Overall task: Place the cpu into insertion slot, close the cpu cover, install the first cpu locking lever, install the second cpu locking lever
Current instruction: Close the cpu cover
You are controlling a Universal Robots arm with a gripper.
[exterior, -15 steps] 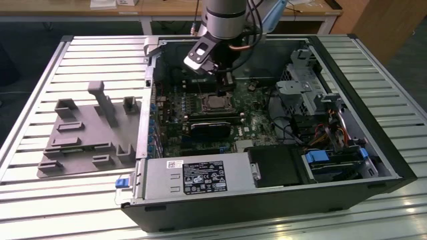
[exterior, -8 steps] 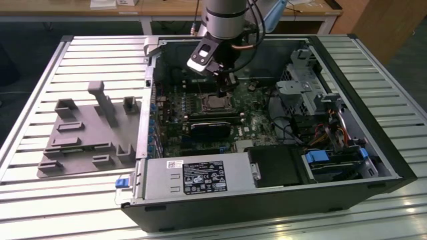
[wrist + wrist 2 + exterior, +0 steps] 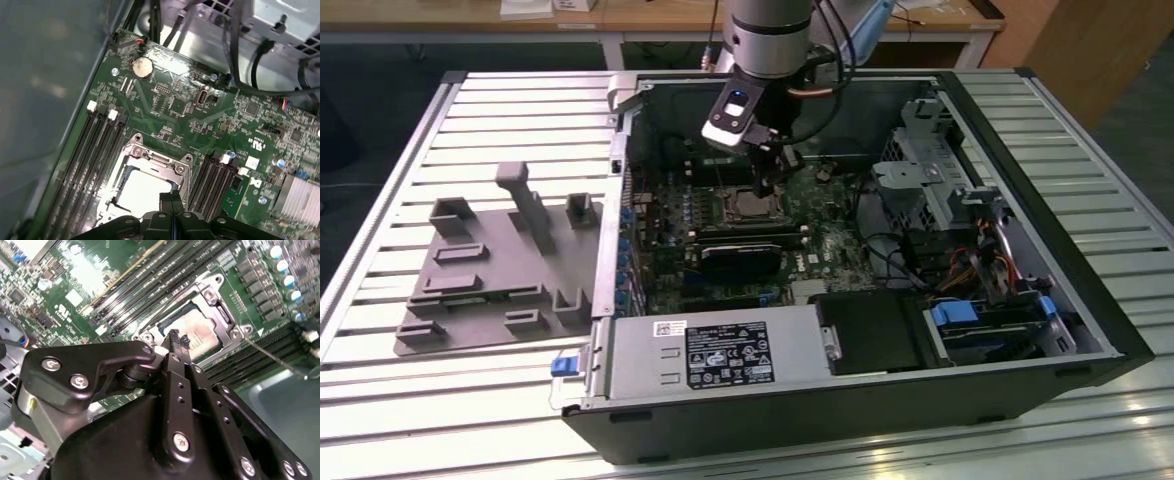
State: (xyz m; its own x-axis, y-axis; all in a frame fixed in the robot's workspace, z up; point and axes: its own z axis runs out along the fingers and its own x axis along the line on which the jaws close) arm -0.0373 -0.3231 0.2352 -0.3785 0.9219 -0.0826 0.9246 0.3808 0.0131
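- Nearest in the exterior view, at lower centre, a grey power supply (image 3: pixel 720 352) spans the front of the open computer case (image 3: pixel 881 425). A grey plastic fixture tray (image 3: pixel 480 280) lies at the exterior view's left, well apart from the work.
- Mid-frame, a black expansion card (image 3: pixel 740 255) sits just in front of the insertion slot (image 3: pixel 134 139).
- The cpu (image 3: pixel 142 192) lies flat in that slot, silvery top up. The cpu cover (image 3: pixel 155 160) appears folded down around it as a metal frame.
- The cpu is probably light, rigid and smooth-topped, with a delicate underside, so it is best gripped by opposite edges. The cover looks like thin, stiff, hinged sheet metal, best pushed on its rim.
- The gripper (image 3: pixel 178 337) has its fingers pinched together, holding nothing. Its tips are just over the cpu's edge, though contact cannot be judged.
- A thin metal rod (image 3: pixel 275 359), likely a springy locking lever, juts from the slot's corner.
- Long memory slots (image 3: pixel 95 145) flank the socket closely on both sides. There is open room above it.
- Farthest, at upper centre, the case's back wall (image 3: pixel 680 100) stands well clear.
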